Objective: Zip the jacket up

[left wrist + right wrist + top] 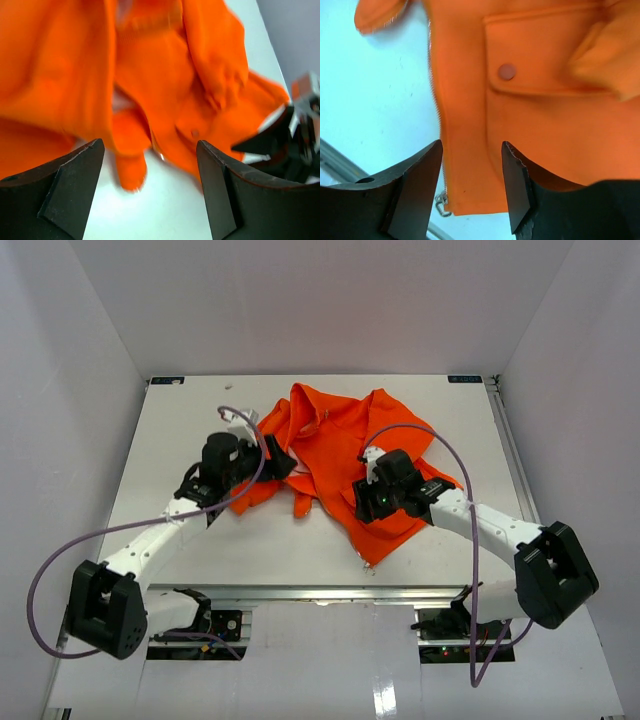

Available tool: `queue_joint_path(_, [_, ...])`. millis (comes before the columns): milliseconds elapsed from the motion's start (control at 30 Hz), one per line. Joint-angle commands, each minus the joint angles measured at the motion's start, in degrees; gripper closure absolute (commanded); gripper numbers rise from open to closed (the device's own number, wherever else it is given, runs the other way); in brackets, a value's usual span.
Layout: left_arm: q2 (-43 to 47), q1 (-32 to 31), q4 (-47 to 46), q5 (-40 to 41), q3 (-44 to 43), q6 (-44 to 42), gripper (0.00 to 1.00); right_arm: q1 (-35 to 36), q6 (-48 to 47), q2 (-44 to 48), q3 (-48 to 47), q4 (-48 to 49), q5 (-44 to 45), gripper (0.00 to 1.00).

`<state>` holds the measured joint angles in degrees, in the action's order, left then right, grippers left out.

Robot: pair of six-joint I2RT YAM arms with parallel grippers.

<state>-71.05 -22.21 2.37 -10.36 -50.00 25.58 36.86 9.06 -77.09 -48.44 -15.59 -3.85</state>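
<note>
The orange jacket (340, 445) lies crumpled and unzipped in the middle of the white table (180, 440). My left gripper (278, 462) hovers at its left side. In the left wrist view this gripper (150, 165) is open, with bare table and some orange cloth between its fingers (75, 185) and orange folds (165, 75) just beyond. My right gripper (368, 508) is over the jacket's lower right panel. It (470, 175) is half open and closing, and straddles the front edge (465, 150) with the zipper teeth. The zipper slider (441, 204) sits at the hem corner. A pocket with a snap button (507, 71) is above.
White walls enclose the table on three sides. A metal rail (330, 592) runs along the near edge. Purple cables (470, 480) loop over both arms. The right arm's black gripper (295, 135) shows at the right of the left wrist view.
</note>
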Motion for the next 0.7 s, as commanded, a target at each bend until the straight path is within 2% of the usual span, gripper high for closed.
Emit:
queue_joint_path(0, [3.49, -2.66, -11.37, -10.28, 11.69, 7.48, 0.15, 2.96, 0.62, -4.10, -0.92, -5.72, -3.06, 0.48])
queue_joint_path(200, [0.75, -5.00, -20.63, -19.10, 18.93, 11.32, 0.18, 6.28, 2.01, -4.09, 4.33, -5.89, 0.57, 0.52])
queue_joint_path(500, [-10.68, -14.75, -25.59, -15.70, 17.33, 14.36, 0.20, 11.04, 5.37, -5.44, 6.69, -1.69, 2.22, 0.52])
queue_joint_path(667, [-14.18, -19.89, -25.25, -11.56, 15.50, 15.42, 0.21, 12.44, 8.08, -4.96, 8.74, 1.43, 3.36, 0.58])
